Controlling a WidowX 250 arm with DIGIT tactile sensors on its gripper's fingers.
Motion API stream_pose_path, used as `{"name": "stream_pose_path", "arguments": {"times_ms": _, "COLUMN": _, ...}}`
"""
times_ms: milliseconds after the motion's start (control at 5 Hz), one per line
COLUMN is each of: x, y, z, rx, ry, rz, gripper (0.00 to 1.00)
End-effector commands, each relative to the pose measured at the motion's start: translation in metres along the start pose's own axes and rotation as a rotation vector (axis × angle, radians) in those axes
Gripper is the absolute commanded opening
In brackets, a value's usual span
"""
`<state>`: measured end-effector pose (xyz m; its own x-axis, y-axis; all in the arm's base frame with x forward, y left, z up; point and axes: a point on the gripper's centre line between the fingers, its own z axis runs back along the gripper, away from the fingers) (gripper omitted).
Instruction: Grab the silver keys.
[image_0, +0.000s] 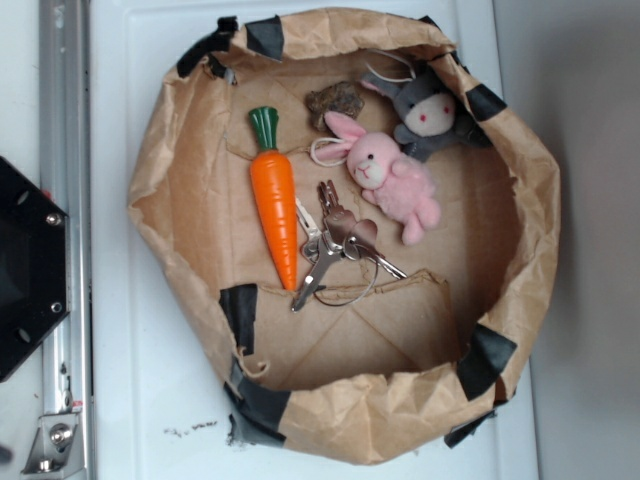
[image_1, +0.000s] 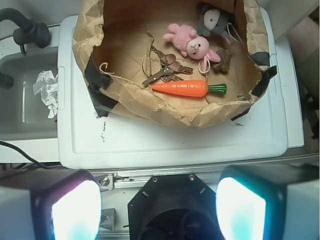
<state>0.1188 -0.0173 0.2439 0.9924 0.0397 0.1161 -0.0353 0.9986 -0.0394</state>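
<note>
Fingers (image_1: 159, 210) hang wide apart and empty, well short of the silver keys (image_1: 165, 71), which lie ahead in the paper bag (image_1: 125, 95), just beyond the carrot (image_1: 182, 89).

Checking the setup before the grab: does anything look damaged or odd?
The paper bin is crumpled and torn, patched with black tape. Inside, keys lie against the carrot. A crumpled tissue sits in the side tray.
</note>
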Motion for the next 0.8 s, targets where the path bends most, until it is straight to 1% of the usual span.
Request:
{"name": "stream_pose_path", "arguments": {"times_ms": 0, "x": 0.0, "y": 0.0, "z": 0.0, "rx": 0.0, "ry": 0.0, "rz": 0.0, "gripper": 1.0}}
{"name": "stream_pose_path", "arguments": {"times_ms": 200, "x": 0.047, "y": -0.002, "z": -0.026, "rx": 0.06, "ry": -0.007, "rz": 0.117, "gripper": 1.0}}
{"name": "stream_pose_path", "arguments": {"times_ms": 400, "x": 0.087, "y": 0.007, "z": -0.046, "rx": 0.077, "ry": -0.021, "rz": 0.198, "gripper": 1.0}}
{"name": "stream_pose_path", "arguments": {"times_ms": 600, "x": 0.103, "y": 0.01, "z": -0.072, "rx": 0.115, "ry": -0.067, "rz": 0.222, "gripper": 1.0}}
